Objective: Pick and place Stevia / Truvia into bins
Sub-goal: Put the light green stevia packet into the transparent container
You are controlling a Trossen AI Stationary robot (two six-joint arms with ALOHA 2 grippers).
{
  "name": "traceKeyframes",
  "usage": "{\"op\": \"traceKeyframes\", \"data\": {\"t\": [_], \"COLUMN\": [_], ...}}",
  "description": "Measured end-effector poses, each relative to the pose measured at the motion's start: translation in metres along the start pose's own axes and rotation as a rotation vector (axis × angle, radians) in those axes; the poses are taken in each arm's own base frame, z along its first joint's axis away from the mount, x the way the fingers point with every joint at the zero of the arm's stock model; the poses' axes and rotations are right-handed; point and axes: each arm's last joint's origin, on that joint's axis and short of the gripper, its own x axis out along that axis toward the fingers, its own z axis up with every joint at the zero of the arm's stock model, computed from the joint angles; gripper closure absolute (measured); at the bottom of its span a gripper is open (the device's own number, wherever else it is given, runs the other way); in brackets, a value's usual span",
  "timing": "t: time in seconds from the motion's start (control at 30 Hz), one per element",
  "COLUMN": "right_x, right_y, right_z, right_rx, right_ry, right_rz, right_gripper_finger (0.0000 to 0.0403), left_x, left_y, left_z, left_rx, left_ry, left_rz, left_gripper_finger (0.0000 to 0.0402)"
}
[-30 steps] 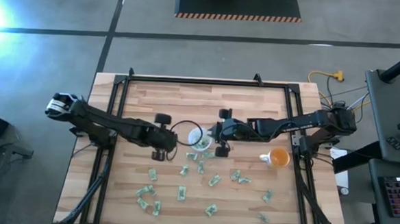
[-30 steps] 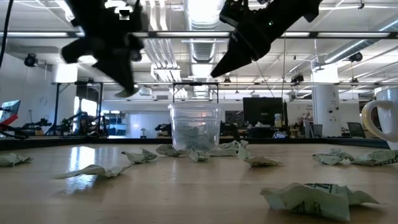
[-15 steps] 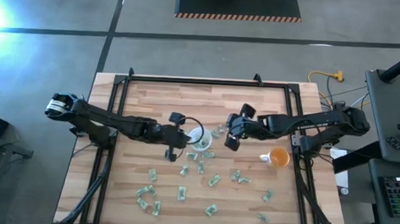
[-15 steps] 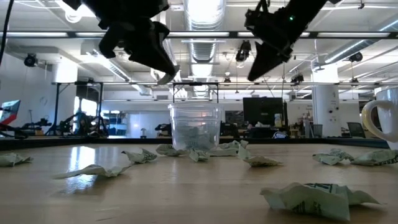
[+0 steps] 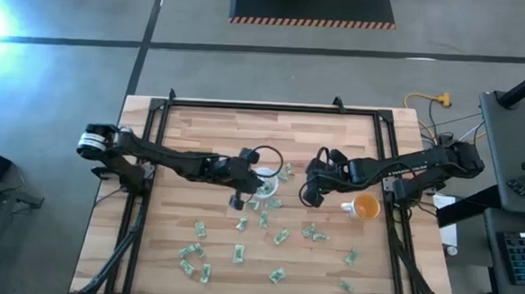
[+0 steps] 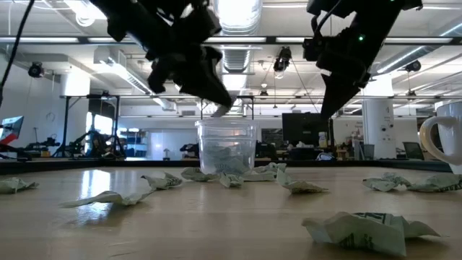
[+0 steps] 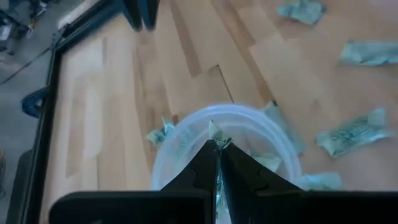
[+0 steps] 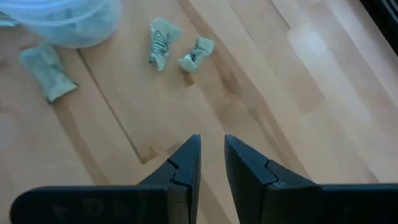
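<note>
Low view first: nearest the lens, a crumpled packet (image 6: 368, 230) is lying on the wooden table (image 6: 216, 224), with more Stevia / Truvia packets (image 6: 108, 196) strewn between it and the translucent cup (image 6: 227, 148). Several packets are already sitting inside that cup, and others are lying against its base. The left gripper (image 6: 216, 108) is hanging just above the cup's rim, and from its wrist camera the two fingers are pressing together on a small packet (image 7: 216, 134) poised directly over the cup's mouth (image 7: 180, 134). To the right of the cup, the right gripper (image 6: 333, 108) is hovering well above the table; its wrist camera is showing its fingers (image 8: 186, 165) nearly together with only a thin gap, holding nothing, over bare wood a short way from the cup (image 8: 74, 22). Beyond the right gripper, farther from the cup, an orange cup (image 5: 366, 206) is standing near the table's right edge.
</note>
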Motion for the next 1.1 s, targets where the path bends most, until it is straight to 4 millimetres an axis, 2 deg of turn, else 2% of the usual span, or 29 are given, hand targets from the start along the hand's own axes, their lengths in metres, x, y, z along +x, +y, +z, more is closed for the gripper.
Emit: {"op": "traceKeyframes", "data": {"t": [0.13,0.2,0.57,0.7,0.83,1.0,1.1], "right_x": [-0.003,-0.003,0.004,0.016,0.025,0.035,0.043], "right_y": [0.004,0.007,0.012,0.018,0.019,0.005,-0.003], "right_z": [-0.001,0.0,-0.003,-0.004,-0.005,-0.002,0.0], "right_rx": [-0.004,-0.003,-0.094,-0.231,-0.342,-0.279,-0.241], "right_ry": [-0.017,-0.033,-0.073,-0.209,-0.323,-0.312,-0.282], "right_rz": [0.018,0.029,0.044,0.097,0.114,0.084,0.125], "right_gripper_finger": [0.0344,0.0343,0.0334,0.033,0.0325,0.0312,0.0298], "left_x": [0.01,0.012,0.002,-0.018,-0.046,-0.085,-0.104], "left_y": [0.004,0.005,0.012,0.018,0.016,0.012,0.005], "left_z": [-0.007,-0.011,-0.006,0.0,0.001,0.002,-0.001], "left_rx": [-0.007,-0.008,-0.015,-0.079,-0.135,-0.237,-0.315], "left_ry": [0.036,0.055,0.068,0.086,0.092,0.031,0.007], "left_rz": [0.002,0.0,0.005,-0.004,-0.02,-0.021,-0.038], "left_gripper_finger": [0.0399,0.0386,0.0243,0.0219,0.0217,0.0217,0.0217]}}
